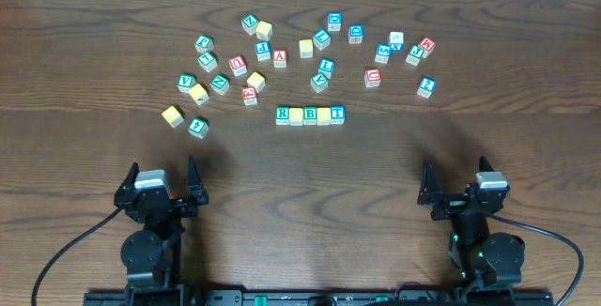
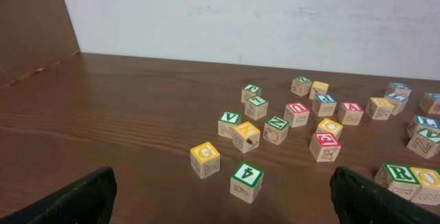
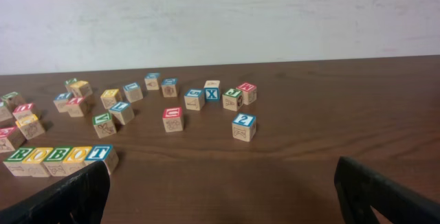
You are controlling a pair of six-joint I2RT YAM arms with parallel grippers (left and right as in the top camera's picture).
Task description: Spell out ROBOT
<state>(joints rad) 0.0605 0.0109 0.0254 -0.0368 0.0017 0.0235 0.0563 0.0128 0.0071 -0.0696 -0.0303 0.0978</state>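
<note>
light: even, soft, from above | shadows: faint under cubes | focus: sharp, wrist views slightly soft | glare: mild on table point(image 1: 300, 175)

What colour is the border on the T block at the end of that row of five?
Blue. The T block shows it most clearly in the overhead view.

Overhead straight down on table point(image 1: 84, 156); wrist views low, facing wall point(image 2: 275, 18); all share ROBOT row point(image 1: 310, 114)

Red A cube point(image 1: 279, 58) sits loose — on table point(image 1: 310, 184).
</note>
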